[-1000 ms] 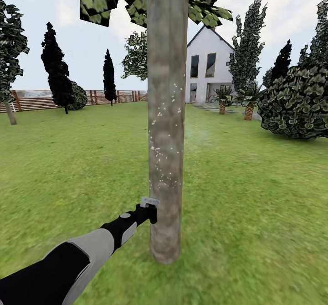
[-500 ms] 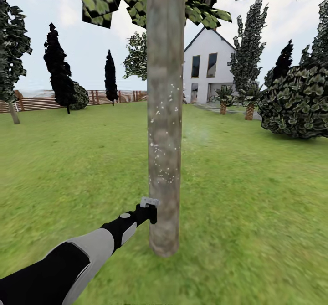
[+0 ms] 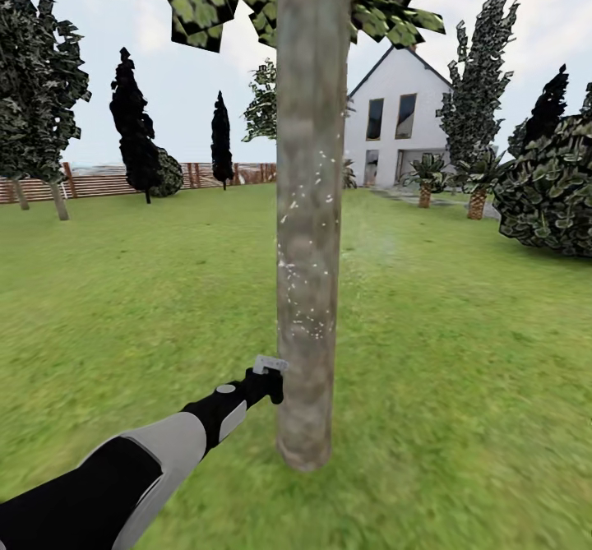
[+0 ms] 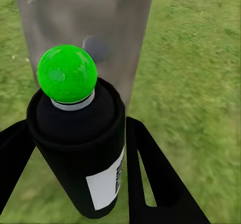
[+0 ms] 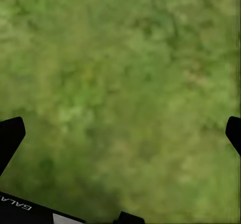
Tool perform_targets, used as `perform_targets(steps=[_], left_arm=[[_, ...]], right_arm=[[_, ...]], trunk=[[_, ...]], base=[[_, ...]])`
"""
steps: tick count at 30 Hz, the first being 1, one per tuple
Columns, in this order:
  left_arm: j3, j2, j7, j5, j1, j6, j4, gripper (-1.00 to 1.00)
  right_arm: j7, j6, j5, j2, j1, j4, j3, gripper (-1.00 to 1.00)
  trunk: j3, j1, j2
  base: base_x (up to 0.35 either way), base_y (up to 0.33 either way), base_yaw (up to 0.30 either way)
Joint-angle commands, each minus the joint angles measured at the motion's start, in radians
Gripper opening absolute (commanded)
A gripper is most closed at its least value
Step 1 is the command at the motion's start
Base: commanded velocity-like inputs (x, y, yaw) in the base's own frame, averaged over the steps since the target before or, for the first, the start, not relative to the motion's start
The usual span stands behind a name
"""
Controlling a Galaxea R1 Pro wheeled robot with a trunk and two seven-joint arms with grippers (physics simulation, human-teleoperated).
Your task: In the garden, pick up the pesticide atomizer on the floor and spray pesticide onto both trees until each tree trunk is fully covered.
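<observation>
Left gripper point(image 4: 75, 148) clamped on pesticide atomizer point(image 4: 78, 133), near tree trunk point(image 3: 308, 205); right gripper point(image 5: 120, 133) spread wide.

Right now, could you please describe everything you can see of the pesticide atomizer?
The pesticide atomizer looks like a dark cylindrical can with a white label on its side, a pale collar and a round bright green knob on top. It sits clamped between the fingers of the left gripper, held close beside the lower tree trunk, which carries white specks.
</observation>
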Motion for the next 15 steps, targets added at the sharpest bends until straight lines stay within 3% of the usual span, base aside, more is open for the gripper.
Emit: perform_targets(steps=[1,10,15], left_arm=[[0.001,0.0,0.001,0.0,0.0,0.0,0.0,-1.0],[0.001,0.0,0.001,0.0,0.0,0.0,0.0,-1.0],[0.001,0.0,0.001,0.0,0.0,-0.001,0.0,-1.0]], right_arm=[[0.0,0.0,0.0,0.0,0.0,0.0,0.0,1.0],[0.0,0.0,0.0,0.0,0.0,0.0,0.0,1.0],[0.0,0.0,0.0,0.0,0.0,0.0,0.0,1.0]], trunk=[[0.0,0.0,0.0],[0.0,0.0,0.0],[0.0,0.0,0.0]], base=[[0.061,-0.26,0.002],[-0.004,-0.163,0.0],[0.0,-0.213,0.138]])
